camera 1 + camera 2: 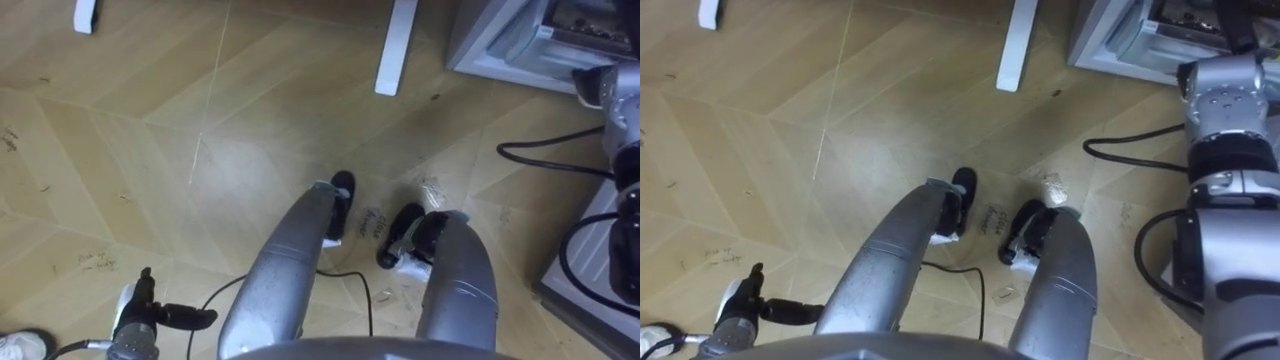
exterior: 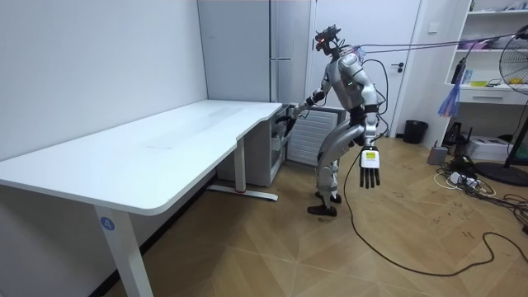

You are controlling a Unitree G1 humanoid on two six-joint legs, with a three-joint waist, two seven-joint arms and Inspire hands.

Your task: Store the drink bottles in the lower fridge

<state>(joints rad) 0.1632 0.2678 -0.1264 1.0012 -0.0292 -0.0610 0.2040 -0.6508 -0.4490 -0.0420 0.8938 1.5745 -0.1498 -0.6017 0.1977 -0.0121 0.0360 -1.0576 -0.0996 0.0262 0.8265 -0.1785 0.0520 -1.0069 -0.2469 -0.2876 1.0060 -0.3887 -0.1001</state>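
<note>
Drinks: I can't locate them. The inside of the grey boxy lower fridge [image 1: 490, 45] is too small to read, and I can't make out a bottle or can there. Left hand [image 2: 371, 169] hangs by the hip, fingers straight and slack, holding nothing. Right hand [image 2: 289, 114] is out at the fridge front, but its fingers are open, so it grips nothing.

Progress, my read: early. The fridge looks open at the front, with pale shelf edges inside, so access seems done. The left hand is empty and I can't confirm any drink stored — fetching and loading both look left to do.

The robot stands bent forward at the fridge, beside the far end of the long white laminate desk [image 2: 165, 140].

Materials: the fridge shell is smooth matte grey with hard square corners; metal or plastic, can't tell. The desk top is flat and smooth, and its white bar-shaped desk foot [image 1: 395, 50] rests on the floor. The tan wood-look parquet floor [image 1: 150, 150] has angled planks, scuffed, with pen marks near the feet — probably decent footing.
</note>
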